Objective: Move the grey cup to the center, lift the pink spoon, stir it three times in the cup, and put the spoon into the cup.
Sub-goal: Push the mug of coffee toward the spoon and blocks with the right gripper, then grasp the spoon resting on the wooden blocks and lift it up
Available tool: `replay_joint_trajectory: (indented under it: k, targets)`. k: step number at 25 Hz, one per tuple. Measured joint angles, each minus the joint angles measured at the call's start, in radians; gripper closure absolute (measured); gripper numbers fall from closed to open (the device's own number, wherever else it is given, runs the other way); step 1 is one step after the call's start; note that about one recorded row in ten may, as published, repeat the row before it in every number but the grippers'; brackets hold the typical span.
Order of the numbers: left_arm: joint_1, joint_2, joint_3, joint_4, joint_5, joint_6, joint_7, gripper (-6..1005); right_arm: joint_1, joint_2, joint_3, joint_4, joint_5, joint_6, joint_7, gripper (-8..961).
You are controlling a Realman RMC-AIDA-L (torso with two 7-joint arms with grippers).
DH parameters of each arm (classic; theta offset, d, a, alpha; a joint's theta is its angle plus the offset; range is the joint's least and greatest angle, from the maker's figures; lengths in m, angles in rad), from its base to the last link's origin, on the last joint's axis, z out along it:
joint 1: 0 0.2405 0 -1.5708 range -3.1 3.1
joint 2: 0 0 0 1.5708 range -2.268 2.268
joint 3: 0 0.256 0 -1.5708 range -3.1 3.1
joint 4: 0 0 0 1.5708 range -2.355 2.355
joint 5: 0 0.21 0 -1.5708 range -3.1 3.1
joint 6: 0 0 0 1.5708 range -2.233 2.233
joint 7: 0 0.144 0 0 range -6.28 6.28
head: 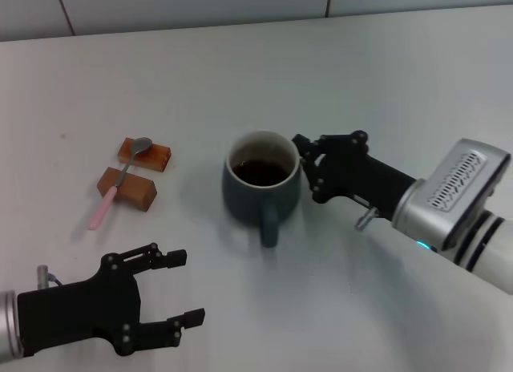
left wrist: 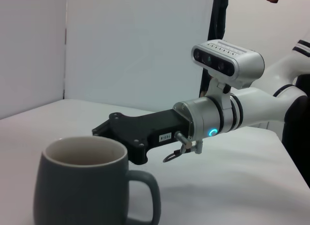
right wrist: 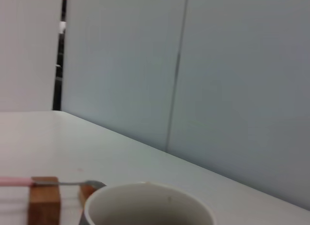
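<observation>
The grey cup (head: 262, 188) stands upright near the middle of the white table, with dark liquid inside and its handle pointing toward me. It also shows in the left wrist view (left wrist: 87, 186) and its rim shows in the right wrist view (right wrist: 145, 203). The pink spoon (head: 107, 204) lies across two brown wooden blocks left of the cup, silver bowl on the far block; it also shows in the right wrist view (right wrist: 19, 181). My right gripper (head: 307, 169) is shut, fingertips right at the cup's right wall. My left gripper (head: 183, 288) is open and empty at the near left.
The two wooden blocks (head: 144, 154) (head: 128, 188) hold the spoon off the table. The table's far edge meets a tiled wall. In the left wrist view the right arm (left wrist: 218, 120) reaches in behind the cup.
</observation>
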Motion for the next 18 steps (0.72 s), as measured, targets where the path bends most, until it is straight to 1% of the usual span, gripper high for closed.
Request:
replay_joint_trajectory:
  k: [8, 11, 13, 15, 16, 17, 18]
  targets:
    - [0.003, 0.001, -0.001, 0.0, 0.0, 0.001, 0.0, 193, 0.029, 0.0, 0.003, 0.033, -0.014, 0.021, 0.0, 953]
    - [0.003, 0.002, -0.001, 0.0, 0.0, 0.001, 0.0, 193, 0.021, 0.0, 0.006, 0.033, -0.013, 0.016, 0.0, 952]
    - [0.003, 0.002, -0.001, 0.0, 0.0, 0.001, 0.0, 193, 0.004, 0.0, 0.02, 0.029, -0.007, -0.011, 0.0, 952]
    - [0.003, 0.002, -0.008, 0.0, 0.0, 0.001, 0.0, 193, -0.039, -0.001, 0.061, 0.013, 0.003, -0.089, 0.005, 952]
    - [0.004, 0.001, -0.017, -0.002, 0.0, 0.001, 0.002, 193, -0.095, -0.005, 0.107, -0.014, 0.007, -0.2, 0.024, 951]
    - [0.004, 0.001, -0.017, -0.002, 0.0, 0.001, 0.002, 193, -0.095, -0.005, 0.107, -0.014, 0.007, -0.2, 0.024, 951]
    - [0.004, 0.0, -0.02, -0.003, 0.0, 0.001, 0.004, 193, -0.127, -0.007, 0.126, -0.039, 0.008, -0.284, 0.051, 951]
